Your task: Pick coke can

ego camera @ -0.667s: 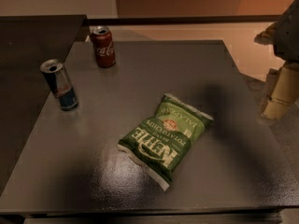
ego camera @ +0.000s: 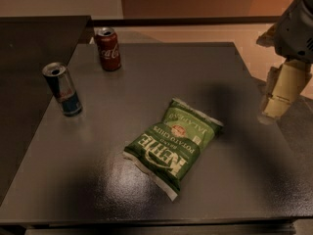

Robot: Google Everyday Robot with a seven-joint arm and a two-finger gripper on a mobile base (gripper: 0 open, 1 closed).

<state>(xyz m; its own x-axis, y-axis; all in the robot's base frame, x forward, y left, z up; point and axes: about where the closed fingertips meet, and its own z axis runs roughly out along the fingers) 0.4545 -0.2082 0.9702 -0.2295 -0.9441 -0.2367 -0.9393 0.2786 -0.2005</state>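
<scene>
The coke can (ego camera: 108,48) is red with white script and a silver top. It stands upright at the far left corner of the dark table (ego camera: 244,180). My gripper (ego camera: 274,72) hangs at the right edge of the view, above the table's right side and far from the can. Its cream fingers (ego camera: 282,90) stand apart and hold nothing, so it is open.
A slimmer blue-and-silver can (ego camera: 62,88) stands upright near the left edge, in front of the coke can. A green bag of potato chips (ego camera: 172,145) lies flat in the middle of the table. A darker counter (ego camera: 34,38) adjoins on the left.
My gripper has moved a little to the left, further into view over the table's right edge. The cans and the chip bag have not moved.
</scene>
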